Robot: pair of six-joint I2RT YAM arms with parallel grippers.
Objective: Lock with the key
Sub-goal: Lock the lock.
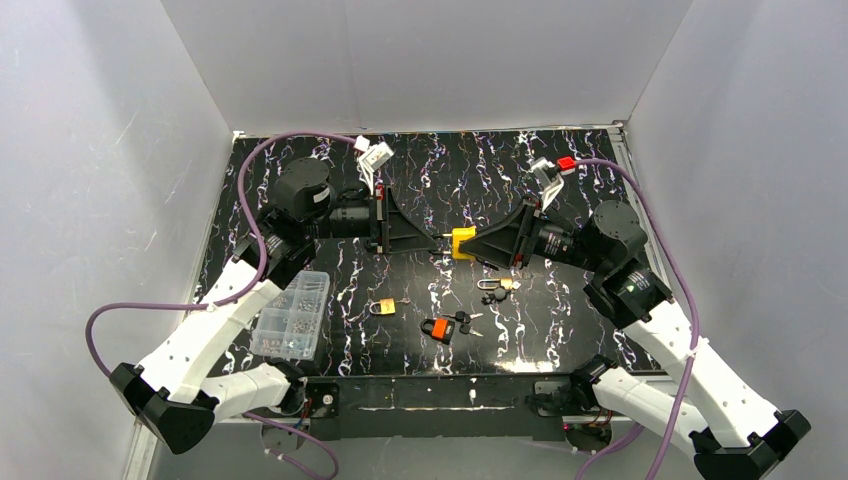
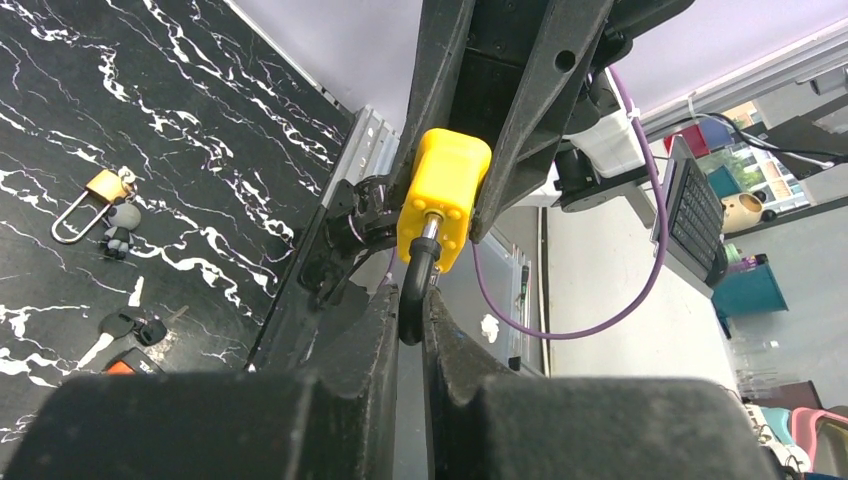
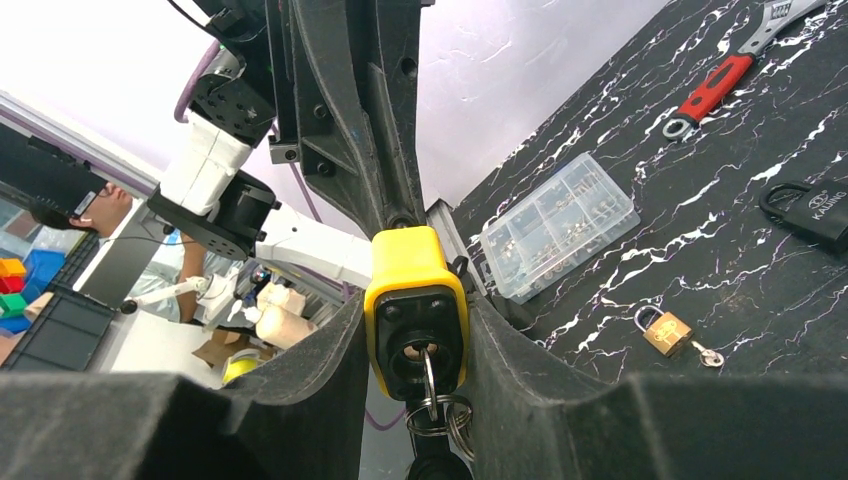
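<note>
Right claw grips one yellow padlock; left claw pinches its shackle; two brass padlocks lie nearby.

Left claw pinched tight, right claw gripping wider, both level, tips nearly meeting.

yellow padlock: between left gripper and right gripper, touching both
brass padlock: near side of left gripper
</note>
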